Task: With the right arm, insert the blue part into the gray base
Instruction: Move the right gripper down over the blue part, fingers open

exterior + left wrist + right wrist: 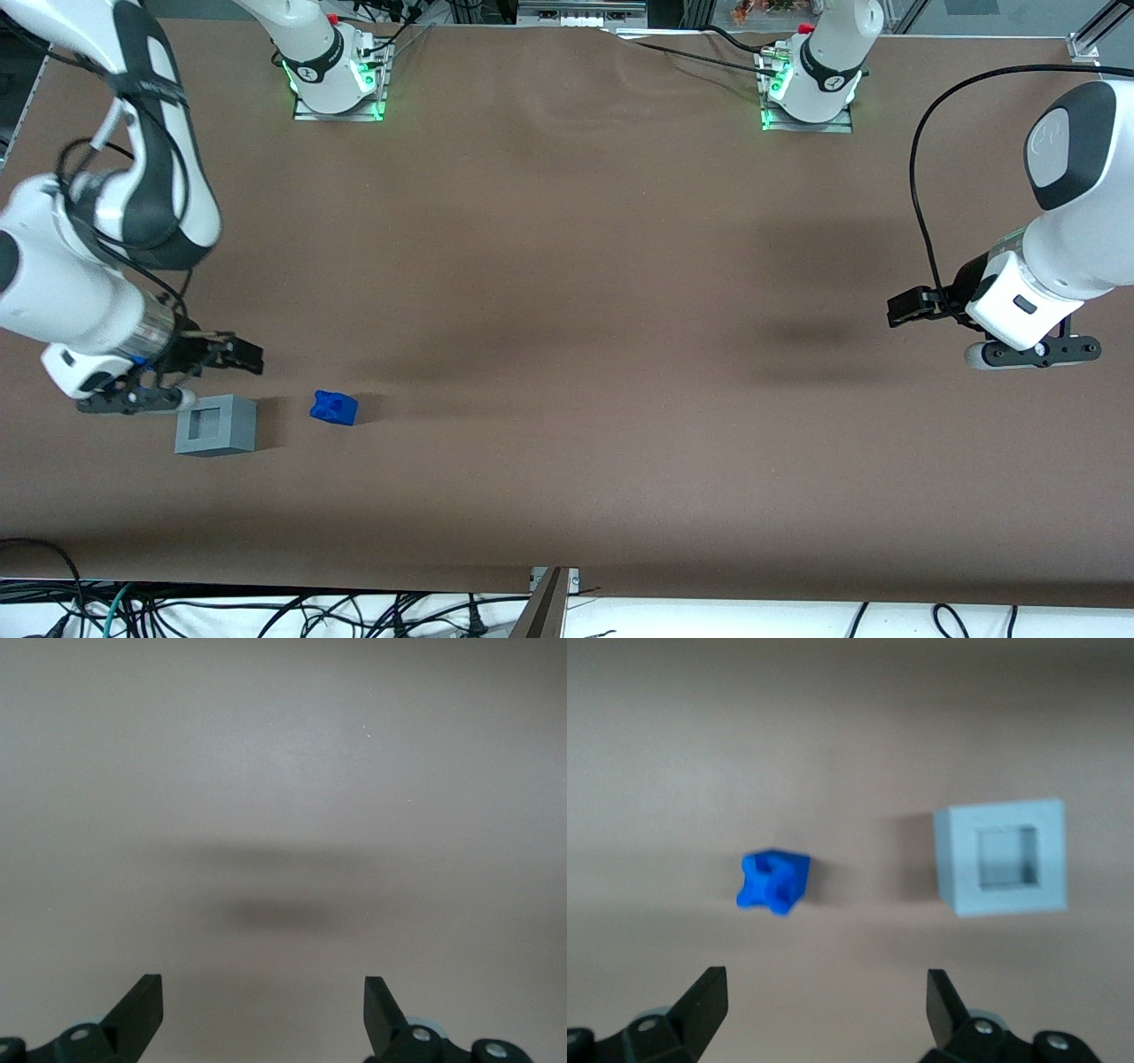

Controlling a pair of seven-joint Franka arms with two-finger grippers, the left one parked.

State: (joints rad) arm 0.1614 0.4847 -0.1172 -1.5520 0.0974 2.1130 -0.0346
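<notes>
My pincer (824, 1005) hovering over the tabletop (567, 266) near the working arm's end, fingers spread wide and holding nothing.

From the wrist camera I see the blue part (773, 880) and the gray base (1003, 858) lying ahead of the fingertips, apart from each other, touching neither finger. In the front view both sit nearer the camera than the pincer (241, 354); the base (217, 425) shows its square socket facing upward, the blue part (334, 408) beside it.

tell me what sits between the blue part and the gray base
Nothing: in the front view only bare brown table separates the blue part from the gray base. The open gripper hovers above, holding nothing.
</notes>
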